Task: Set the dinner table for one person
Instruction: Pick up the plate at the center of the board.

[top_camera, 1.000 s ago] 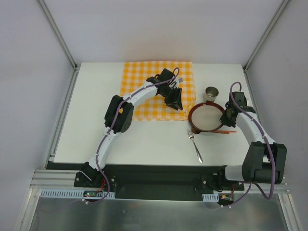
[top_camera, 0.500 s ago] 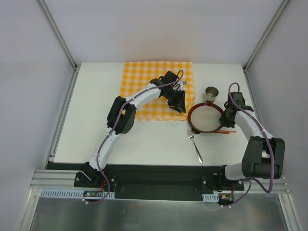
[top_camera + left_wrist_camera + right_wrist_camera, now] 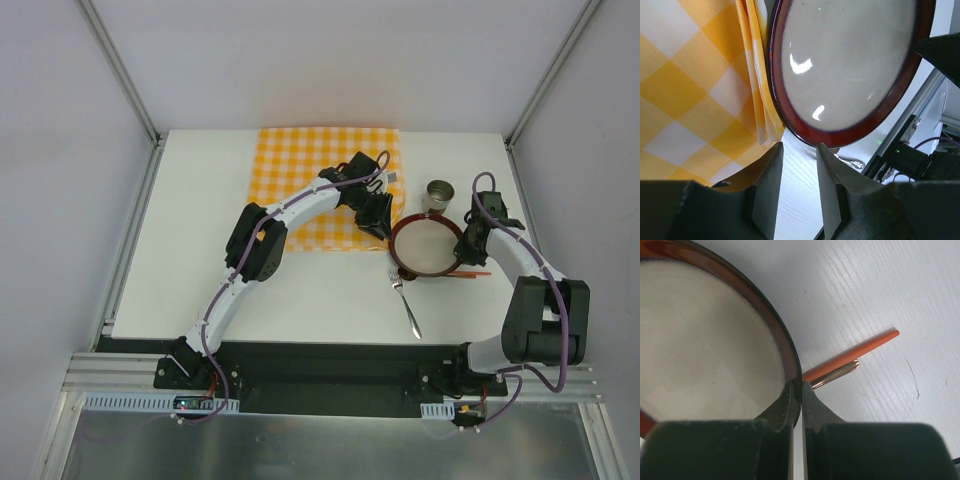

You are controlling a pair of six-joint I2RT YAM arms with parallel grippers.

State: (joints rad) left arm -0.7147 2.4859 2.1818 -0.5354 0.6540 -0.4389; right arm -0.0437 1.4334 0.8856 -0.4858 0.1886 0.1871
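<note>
On the right rim of the plate (image 3: 428, 245), the right gripper (image 3: 801, 390) is clamped. Off its left rim, over the edge of the yellow checked cloth, the left gripper (image 3: 799, 150) is held narrowly parted, empty.

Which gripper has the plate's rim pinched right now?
The right gripper, shut on the red rim of the plate beside the orange stick. The left gripper is open, its tips just short of the rim by the checked cloth.

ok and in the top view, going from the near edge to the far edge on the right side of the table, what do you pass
fork → plate → cup
</note>
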